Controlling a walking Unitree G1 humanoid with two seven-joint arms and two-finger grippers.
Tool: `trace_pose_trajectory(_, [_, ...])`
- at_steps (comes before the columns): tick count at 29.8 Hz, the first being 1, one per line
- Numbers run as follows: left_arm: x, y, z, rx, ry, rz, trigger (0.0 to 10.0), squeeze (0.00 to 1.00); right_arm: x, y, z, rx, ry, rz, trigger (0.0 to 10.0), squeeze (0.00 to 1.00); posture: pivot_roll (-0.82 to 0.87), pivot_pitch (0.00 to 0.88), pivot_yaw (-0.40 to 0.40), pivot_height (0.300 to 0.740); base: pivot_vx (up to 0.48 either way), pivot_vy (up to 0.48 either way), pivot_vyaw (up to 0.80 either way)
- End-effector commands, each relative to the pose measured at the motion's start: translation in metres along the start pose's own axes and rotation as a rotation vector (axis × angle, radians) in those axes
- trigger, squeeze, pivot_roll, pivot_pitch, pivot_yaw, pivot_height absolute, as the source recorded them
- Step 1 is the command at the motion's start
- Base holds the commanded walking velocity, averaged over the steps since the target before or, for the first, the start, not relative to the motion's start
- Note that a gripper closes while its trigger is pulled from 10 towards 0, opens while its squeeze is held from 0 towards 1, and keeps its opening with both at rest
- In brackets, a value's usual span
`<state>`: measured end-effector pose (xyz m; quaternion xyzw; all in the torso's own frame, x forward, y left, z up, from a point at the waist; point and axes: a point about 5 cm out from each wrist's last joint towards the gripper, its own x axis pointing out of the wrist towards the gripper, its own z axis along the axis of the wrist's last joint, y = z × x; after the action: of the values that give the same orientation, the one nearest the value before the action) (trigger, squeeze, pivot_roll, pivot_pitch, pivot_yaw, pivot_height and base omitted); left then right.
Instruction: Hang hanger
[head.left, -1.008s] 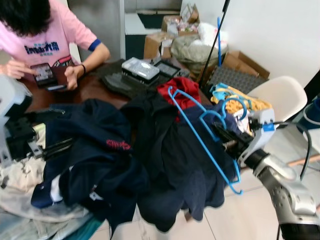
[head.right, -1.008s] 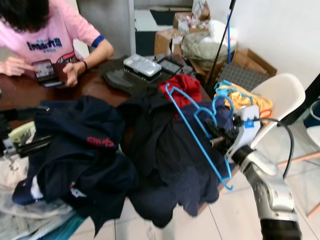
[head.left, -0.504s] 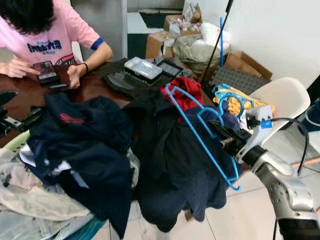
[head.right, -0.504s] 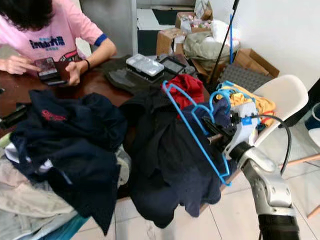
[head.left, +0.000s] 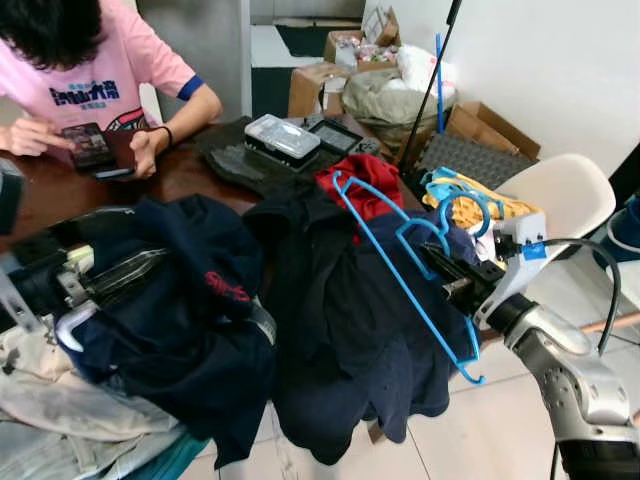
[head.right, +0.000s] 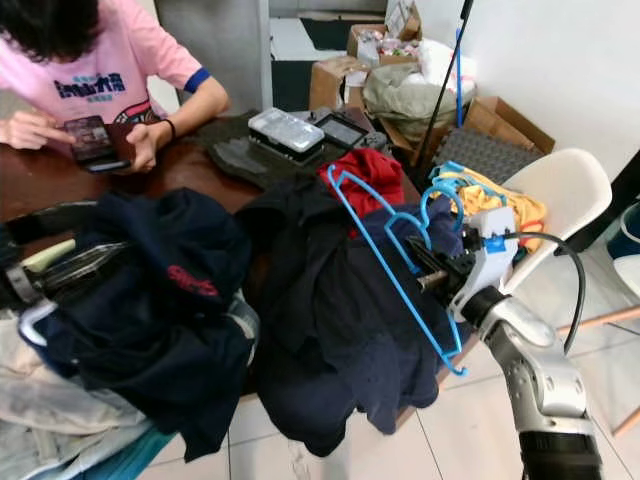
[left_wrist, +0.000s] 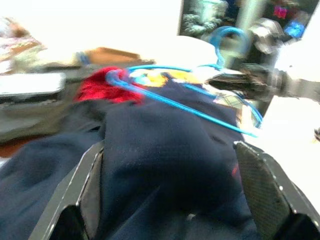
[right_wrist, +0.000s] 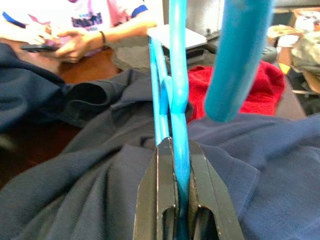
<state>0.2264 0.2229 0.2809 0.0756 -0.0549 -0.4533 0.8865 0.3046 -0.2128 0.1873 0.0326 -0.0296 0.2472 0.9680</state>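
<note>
On the dark brown table (head.left: 190, 170) lies a heap of clothing: a navy jacket (head.left: 190, 310) with small red lettering too blurred to read, a second dark garment (head.right: 340, 310) draped over the table edge, and a red cloth (head.left: 365, 185) behind it. Navy print on the pink shirt of the person (head.left: 90, 70) seated at the far side is not legible; that person holds a phone (head.left: 90, 147). Flat dark trays and a clear box (head.left: 280, 137) sit at the table's far end. Beyond stand cardboard boxes (head.left: 490, 125) against a white wall, a white chair (head.left: 560, 195) carrying yellow cloth, and a pale tiled floor (head.left: 480, 420). The right gripper (head.left: 452, 275), on a silver arm extended forward from the lower right, has its fingers pressed together on the blue hanger (head.left: 400, 270), pinching the wire near the hook; the hanger slants above the dark garment. The left gripper (left_wrist: 170, 200) reaches from the left, fingers spread wide with the navy jacket bunched between them.
</note>
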Motion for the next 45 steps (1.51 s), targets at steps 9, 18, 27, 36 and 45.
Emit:
trace_pose_trajectory(9, [0.046,0.068,-0.024,0.341,0.203,0.375,10.0,0.00,-0.004,-0.002,-0.001,-0.004,0.012,-0.013,10.0,0.00,0.11,0.128,-0.088,0.740,0.000,0.000,0.00])
trace_pose_trajectory(18, [0.052,0.073,-0.007,0.439,0.103,0.450,10.0,0.00,-0.012,-0.005,-0.002,-0.007,0.019,-0.037,10.0,0.00,0.10,0.132,-0.083,0.740,0.000,0.000,0.00])
trace_pose_trajectory(27, [0.010,0.088,0.045,0.313,-0.138,0.592,10.0,0.00,-0.008,-0.004,-0.001,-0.003,0.014,-0.030,10.0,0.00,0.12,0.138,-0.089,0.740,0.000,0.000,0.00])
trace_pose_trajectory(36, [-0.062,0.068,0.038,0.135,-0.218,0.798,10.0,0.00,-0.002,-0.004,-0.005,0.009,0.015,-0.014,10.0,0.00,0.18,0.140,-0.107,0.740,0.000,0.000,0.00])
trace_pose_trajectory(45, [-0.057,0.022,-0.033,0.016,-0.044,1.029,10.0,0.00,0.009,-0.004,-0.001,0.011,0.001,0.015,10.0,0.00,0.22,0.141,-0.124,0.740,-0.027,0.000,0.00])
